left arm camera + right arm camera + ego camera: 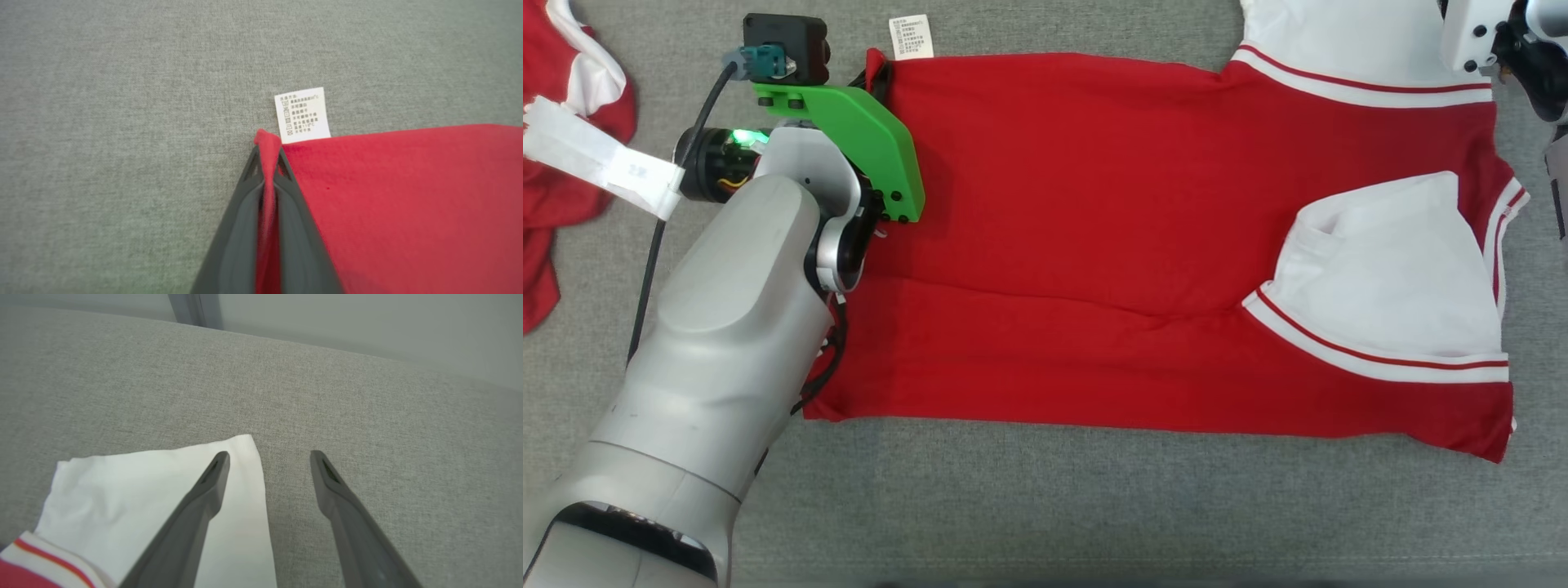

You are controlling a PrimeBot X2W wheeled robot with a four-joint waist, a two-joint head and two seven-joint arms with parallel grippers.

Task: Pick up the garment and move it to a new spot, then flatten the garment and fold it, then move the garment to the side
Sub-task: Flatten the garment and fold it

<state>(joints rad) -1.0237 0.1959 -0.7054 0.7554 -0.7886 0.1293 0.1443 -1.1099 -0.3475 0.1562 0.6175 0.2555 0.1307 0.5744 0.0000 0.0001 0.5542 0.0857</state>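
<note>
The garment [1094, 245] is a red shirt with white, red-striped sleeves, spread flat across the grey surface. Its white care label [912, 37] sticks out at the far left corner. In the left wrist view my left gripper [267, 159] is shut on that red corner, with a ridge of cloth pinched between the two dark fingers beside the label [302, 115]. In the head view the green mount [866, 139] of the left wrist covers all but the tips of those fingers. My right gripper [269, 457] is open above the far white sleeve [122, 498], one finger over the sleeve and the other over bare grey cloth.
Another red and white garment [556, 204] lies bunched at the left edge, with a white paper strip [596, 159] across it. Grey fabric surface [1045, 506] extends in front of the shirt. Behind the right gripper the surface ends at a pale wall [367, 326].
</note>
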